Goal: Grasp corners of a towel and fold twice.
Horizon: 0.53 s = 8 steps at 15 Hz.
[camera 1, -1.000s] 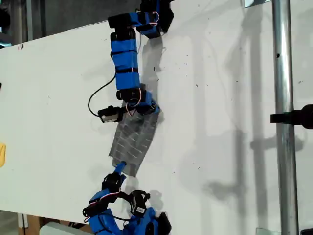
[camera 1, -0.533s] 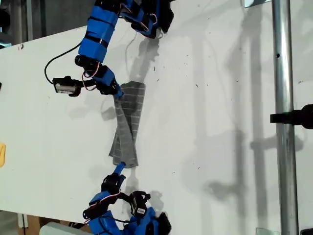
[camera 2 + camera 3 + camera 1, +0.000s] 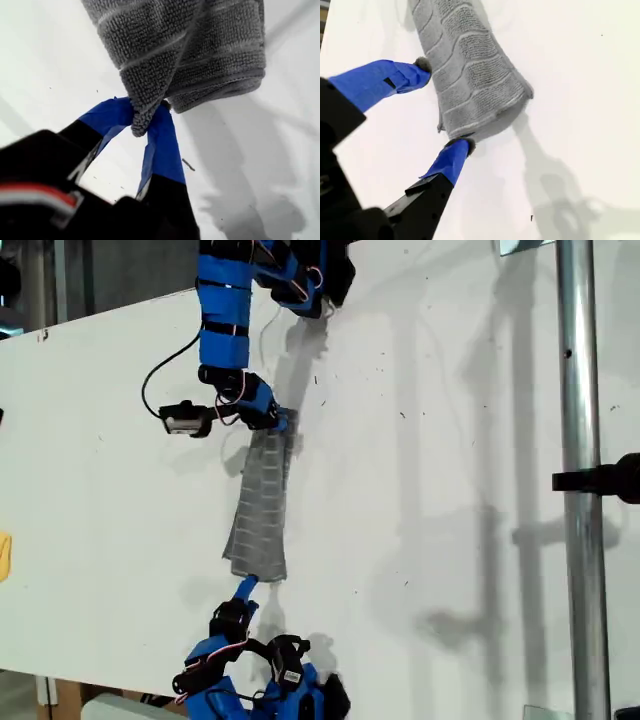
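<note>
The grey striped towel [image 3: 258,510] lies on the white table as a long narrow strip between the two arms. At the exterior view's top, my first gripper [image 3: 245,587] is shut on one of the corners [image 3: 140,119] at the strip's far end. The towel [image 3: 190,45] spreads away from the first gripper [image 3: 147,125]. At the strip's other end sits my second gripper [image 3: 278,422], hanging from the arm at the exterior view's bottom. This second gripper [image 3: 442,105] is open. Its blue fingertips [image 3: 420,67] are on either side of the towel [image 3: 470,75], whose end lies flat on the table.
The white table [image 3: 450,540] stretches to the exterior view's right as far as an upright metal pole [image 3: 578,480] with a black clamp [image 3: 600,480]. A yellow object [image 3: 4,555] shows at that view's left edge. Both arm bases sit at the table's top and bottom edges.
The arm at the exterior view's top pulled the towel's far end upward, out to that view's left, then back right. The cloth is now longer and narrower. The bottom gripper stayed put.
</note>
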Available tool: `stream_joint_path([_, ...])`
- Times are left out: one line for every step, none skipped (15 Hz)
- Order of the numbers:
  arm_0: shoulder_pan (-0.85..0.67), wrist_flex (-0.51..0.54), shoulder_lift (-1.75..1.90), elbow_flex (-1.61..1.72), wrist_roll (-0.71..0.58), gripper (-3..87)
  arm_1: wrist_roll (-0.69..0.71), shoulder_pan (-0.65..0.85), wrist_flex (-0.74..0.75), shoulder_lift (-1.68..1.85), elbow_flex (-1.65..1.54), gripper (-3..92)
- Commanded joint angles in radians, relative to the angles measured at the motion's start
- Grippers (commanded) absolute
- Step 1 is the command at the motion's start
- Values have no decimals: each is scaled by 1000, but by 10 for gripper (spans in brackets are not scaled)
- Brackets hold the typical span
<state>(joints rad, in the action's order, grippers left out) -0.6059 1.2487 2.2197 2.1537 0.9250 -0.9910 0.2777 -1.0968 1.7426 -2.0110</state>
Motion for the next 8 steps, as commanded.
stream_joint_path([3, -3, 28, -9, -3, 242, -63, -54, 54, 84, -49, -3])
stream_joint_path([3, -5, 28, -6, -3, 243, -77, -48, 74, 72, -67, -3])
stream_joint_path([3, -6, 28, -5, -2, 243, -72, -21, 109, 64, -101, -3])
stream_joint_path([5, -8, 28, -5, -2, 243, -67, 12, 153, 52, -140, 71])
stream_joint_path([6, -5, 28, -3, -2, 243, -66, 31, 173, 38, -153, 137])
stream_joint_path([9, -2, 29, 0, 0, 243, -63, 49, 201, 21, -160, 162])
stream_joint_path([11, -3, 32, 6, 2, 243, -49, 78, 227, 0, -156, 182])
stream_joint_path([12, -8, 32, 9, 2, 243, -15, 120, 222, -18, -132, 241])
